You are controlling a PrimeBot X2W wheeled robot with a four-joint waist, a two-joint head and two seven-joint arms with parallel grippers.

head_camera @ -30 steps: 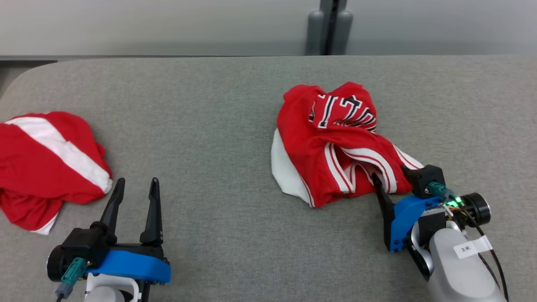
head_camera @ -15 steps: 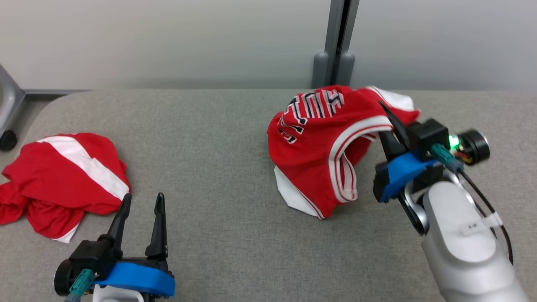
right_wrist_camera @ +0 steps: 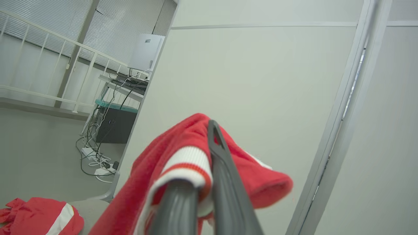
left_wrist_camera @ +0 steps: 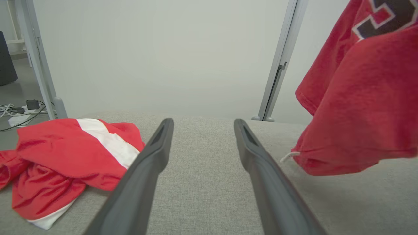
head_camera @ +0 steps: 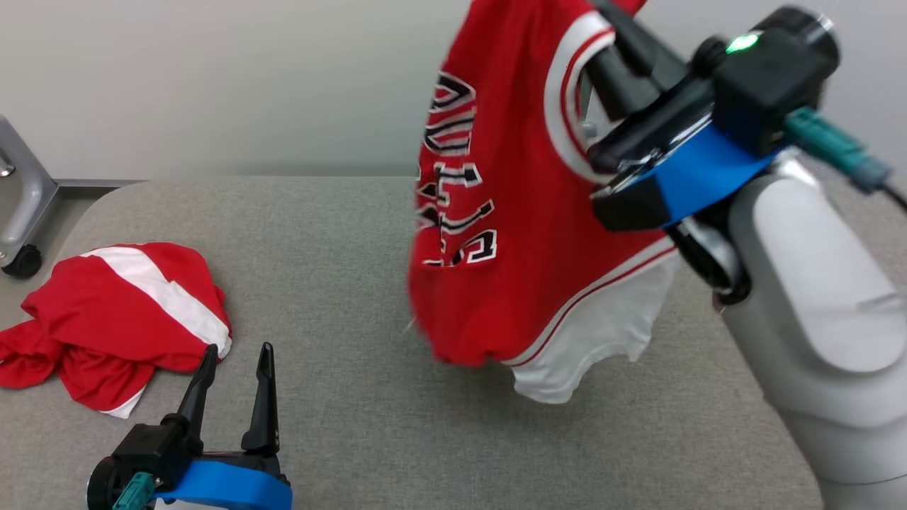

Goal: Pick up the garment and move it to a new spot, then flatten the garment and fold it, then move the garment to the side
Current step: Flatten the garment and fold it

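The garment [head_camera: 510,212], a red jersey with white trim and dark lettering, hangs in the air above the grey padded table [head_camera: 340,234]. My right gripper [head_camera: 611,28] is raised high and shut on its white-and-red ribbed edge. In the right wrist view the cloth [right_wrist_camera: 183,147] drapes over my gripper [right_wrist_camera: 209,137], covering one finger. Its lower hem [left_wrist_camera: 359,98] dangles just above the table in the left wrist view. My left gripper [head_camera: 238,350] rests low at the near left, open and holding nothing [left_wrist_camera: 203,123].
A second red piece with a white stripe [head_camera: 120,312] lies crumpled at the table's left end [left_wrist_camera: 65,153]. A grey post [left_wrist_camera: 277,65] stands behind the table. A wheeled frame leg [head_camera: 21,212] sits off the left corner.
My right gripper shut on the jersey's edge and raised it from a heap on the table to hanging in the air. The head view tilted up. The left arm stayed put.
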